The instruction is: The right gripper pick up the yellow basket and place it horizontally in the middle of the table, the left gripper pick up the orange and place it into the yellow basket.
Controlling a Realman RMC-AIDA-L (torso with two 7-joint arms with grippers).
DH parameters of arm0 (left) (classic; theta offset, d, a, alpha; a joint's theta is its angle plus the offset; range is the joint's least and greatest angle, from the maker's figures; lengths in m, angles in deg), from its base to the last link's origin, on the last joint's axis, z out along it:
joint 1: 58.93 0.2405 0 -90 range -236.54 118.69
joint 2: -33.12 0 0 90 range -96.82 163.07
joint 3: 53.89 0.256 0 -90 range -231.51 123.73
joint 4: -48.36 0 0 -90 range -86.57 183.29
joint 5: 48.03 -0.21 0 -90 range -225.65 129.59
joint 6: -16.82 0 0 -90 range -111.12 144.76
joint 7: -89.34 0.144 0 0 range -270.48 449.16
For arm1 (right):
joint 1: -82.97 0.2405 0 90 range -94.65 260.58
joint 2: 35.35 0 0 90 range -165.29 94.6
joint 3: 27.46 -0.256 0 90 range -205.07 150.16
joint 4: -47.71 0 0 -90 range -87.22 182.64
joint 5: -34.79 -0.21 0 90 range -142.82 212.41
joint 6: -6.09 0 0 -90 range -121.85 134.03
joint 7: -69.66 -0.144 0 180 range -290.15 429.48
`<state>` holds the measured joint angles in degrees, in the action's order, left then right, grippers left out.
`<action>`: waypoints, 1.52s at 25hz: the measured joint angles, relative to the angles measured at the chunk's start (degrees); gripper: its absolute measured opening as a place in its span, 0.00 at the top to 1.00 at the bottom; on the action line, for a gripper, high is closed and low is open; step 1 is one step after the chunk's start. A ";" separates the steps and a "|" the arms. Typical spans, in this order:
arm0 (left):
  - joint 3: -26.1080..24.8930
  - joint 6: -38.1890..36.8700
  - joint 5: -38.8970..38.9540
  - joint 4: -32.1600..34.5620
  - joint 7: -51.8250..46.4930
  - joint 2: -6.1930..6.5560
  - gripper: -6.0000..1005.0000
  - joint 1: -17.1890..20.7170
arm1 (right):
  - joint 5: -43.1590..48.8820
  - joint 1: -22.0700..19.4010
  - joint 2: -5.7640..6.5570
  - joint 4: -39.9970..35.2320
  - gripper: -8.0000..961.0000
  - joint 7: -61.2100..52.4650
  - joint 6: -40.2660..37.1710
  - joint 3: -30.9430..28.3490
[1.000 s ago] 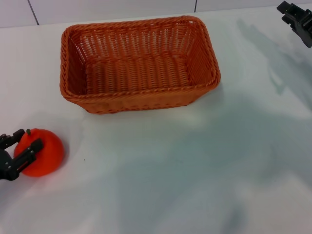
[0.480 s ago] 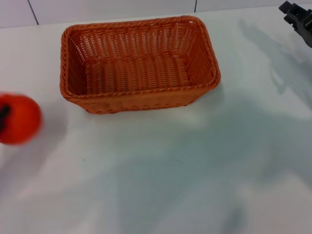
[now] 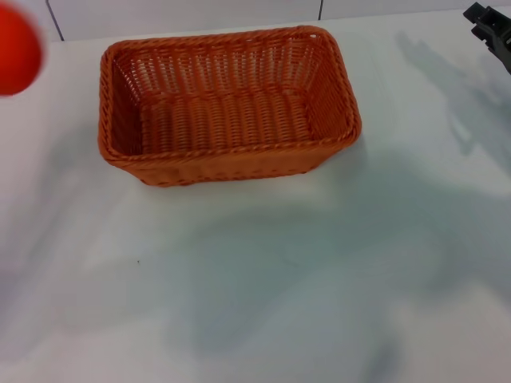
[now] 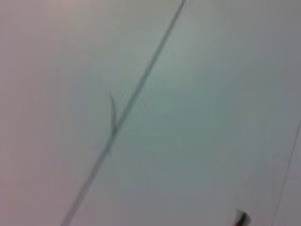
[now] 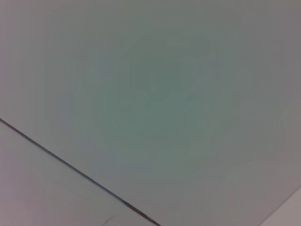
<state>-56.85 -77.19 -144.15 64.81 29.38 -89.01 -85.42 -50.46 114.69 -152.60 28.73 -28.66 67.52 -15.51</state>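
The yellow basket [image 3: 227, 108], an orange-brown wicker rectangle, lies lengthwise across the far middle of the white table [image 3: 279, 279] and holds nothing. The orange [image 3: 16, 44] is a blurred red-orange ball at the far left edge of the head view, up off the table beside the basket's left end. The left gripper that carries it is outside the picture. The right gripper [image 3: 491, 24] shows only as a black tip at the far right corner, away from the basket. Both wrist views show only bare pale surface with a dark seam, save for a small black tip with a bit of red at the bottom edge of the left one.
A pale wall with dark seams [image 3: 53, 20] runs behind the table's far edge. Soft arm shadows lie across the table's near half and right side.
The orange has risen from the table at the near left, where the left gripper's fingers were around it, to high beside the basket's left end. The right gripper has drawn slightly further off to the right.
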 joint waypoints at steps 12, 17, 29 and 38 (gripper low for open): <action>13.55 20.83 0.21 -4.97 0.11 -1.98 0.83 -12.37 | 0.00 -1.02 -0.66 0.41 0.56 0.90 0.44 0.17; 13.64 21.35 0.34 -5.95 0.12 -1.91 0.66 -11.98 | 0.00 -1.52 -0.77 0.44 0.56 0.93 0.45 0.09; 6.61 7.62 7.39 -7.22 5.73 -1.91 0.24 -6.42 | -0.38 -2.18 -0.78 -0.39 0.56 4.03 1.57 -0.04; -2.19 -0.81 11.08 -10.74 15.45 -1.87 0.10 0.59 | -12.82 -5.32 -1.87 -0.45 0.56 35.48 10.35 -4.72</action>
<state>-59.04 -78.00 -133.08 54.07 44.83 -90.88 -84.83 -63.28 109.37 -154.47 28.28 6.82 77.87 -20.23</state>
